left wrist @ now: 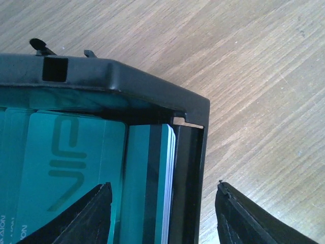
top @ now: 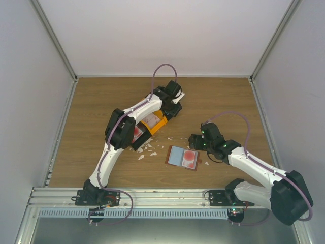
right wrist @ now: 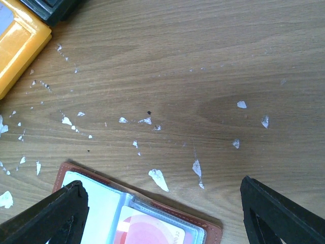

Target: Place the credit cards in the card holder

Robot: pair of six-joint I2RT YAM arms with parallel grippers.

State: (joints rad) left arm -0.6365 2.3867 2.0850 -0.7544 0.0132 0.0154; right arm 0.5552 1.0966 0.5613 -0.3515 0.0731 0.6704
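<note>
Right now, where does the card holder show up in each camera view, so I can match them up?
Top external: card holder lies open just below centre, slightly right.
Left wrist: not in it.
Right wrist: bottom edge, left of centre, partly cut off.
Shared landmark: the orange bin, up-left of it in both views.

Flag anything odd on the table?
Small white scraps litter the wood between the orange bin and the open card holder, like torn debris. In the black bin, some teal cards seem to lean on edge by the wall instead of lying flat.
</note>
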